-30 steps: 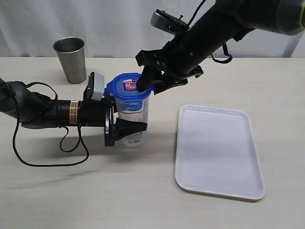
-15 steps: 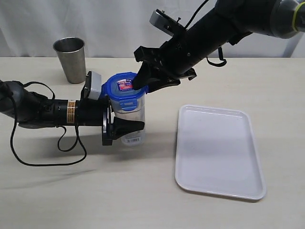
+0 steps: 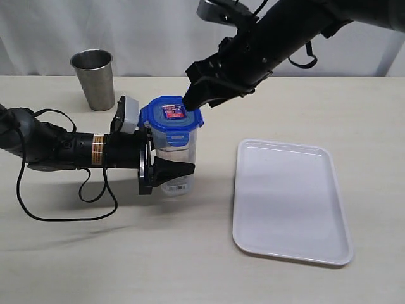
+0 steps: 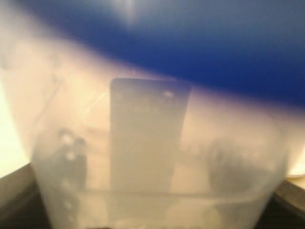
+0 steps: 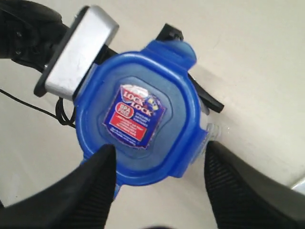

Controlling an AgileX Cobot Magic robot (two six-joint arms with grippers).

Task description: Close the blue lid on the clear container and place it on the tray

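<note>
White curtain point(image 3: 145, 31) at the back, pale wood desk point(image 3: 190, 272) under everything.

State now:
- the clear container point(image 3: 180, 144) stands upright in the left half of the desk, about midway between far and near edges. the blue lid point(image 3: 171, 115) sits on its mouth and looks level.
- left gripper point(image 3: 177, 168) comes in sideways, low over the desk, clamped on the container's lower body. The left wrist view is filled with blurred clear wall and a blue band, so it's right up against it.
- right gripper point(image 3: 201, 95) hangs just above the far-right side of the lid, jaws spread, holding nothing. In the right wrist view its fingers point(image 5: 97, 186) stand on either side of the lid's rim.
- the tray point(image 3: 335, 253) lies flat toward the right edge, bare, well apart from the container.
- steel cup point(image 3: 93, 79) is at the far-left corner, out of the way.

Judgement: we're on lid closing. I can't tell which flaps are latched; one flap looks to stick out in the right wrist view.

To do it well:
- keep the left clamp firm as the reaction point. The canister is tall and narrow, so it'll tip easily.
- press straight down on the flaps, opposite pairs, no sideways shove.
- check the lid is flush all round before lifting.
- clear the right arm upward first, since it sits over the path to the tray.
</note>
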